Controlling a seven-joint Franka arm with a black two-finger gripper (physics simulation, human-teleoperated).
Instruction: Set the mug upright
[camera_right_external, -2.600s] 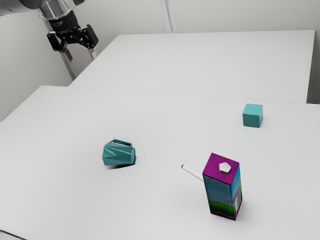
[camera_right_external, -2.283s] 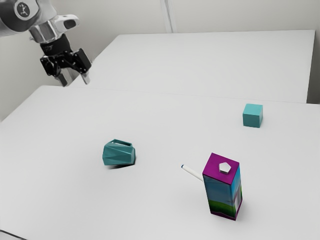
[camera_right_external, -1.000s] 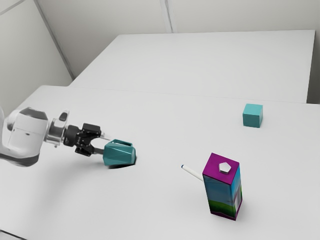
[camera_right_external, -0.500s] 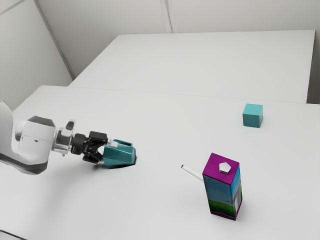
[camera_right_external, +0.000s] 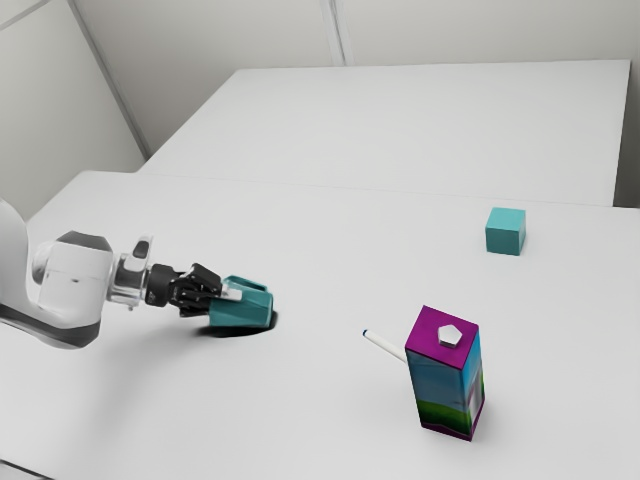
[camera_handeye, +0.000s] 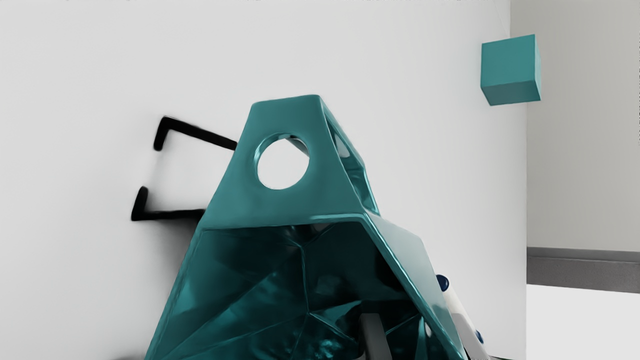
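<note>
Mug (camera_right_external: 243, 310), on its side | gripper (camera_right_external: 230, 299), pinching mug by one wall | advised: grip firm, mouth turned up slowly, base flat before release

Looks like a robotics lab from here. A jointed arm (camera_right_external: 72, 285) reaches over a white bench (camera_right_external: 150, 420), near pale walls (camera_right_external: 450, 30).

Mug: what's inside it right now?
One finger reaches into the mug, and dark, faceted inner walls show. Whatever is directly behind that finger is covered, so I can't tell what's there.
</note>
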